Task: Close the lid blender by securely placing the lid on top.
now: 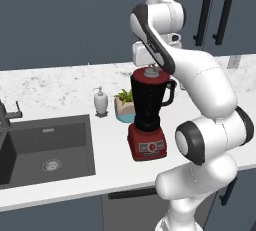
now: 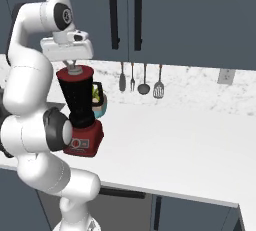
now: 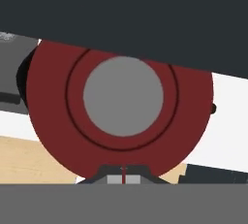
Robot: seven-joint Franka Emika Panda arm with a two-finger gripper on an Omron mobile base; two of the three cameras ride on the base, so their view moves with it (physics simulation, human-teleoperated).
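The blender [image 1: 149, 117] stands on the white counter [image 1: 110, 147], its black jar upright on the red base, right of the sink [image 1: 45, 147]. The lid [image 1: 150, 73] sits flat on the jar's top, its grey knob facing up; in the hand view the lid [image 3: 121, 111] is seen straight from above, the knob centred in the red disc.

The gripper [image 2: 73, 68] hangs directly over the lid, its fingers reaching down to the knob. Whether they are clamped on the knob or merely close around it cannot be told.

Just behind the blender, on its far side, a teal pot [image 1: 123, 111] holds a small green plant. A white soap dispenser [image 1: 100, 101] stands left of the pot. Utensils [image 2: 140, 80] hang on the far wall, well to the right.
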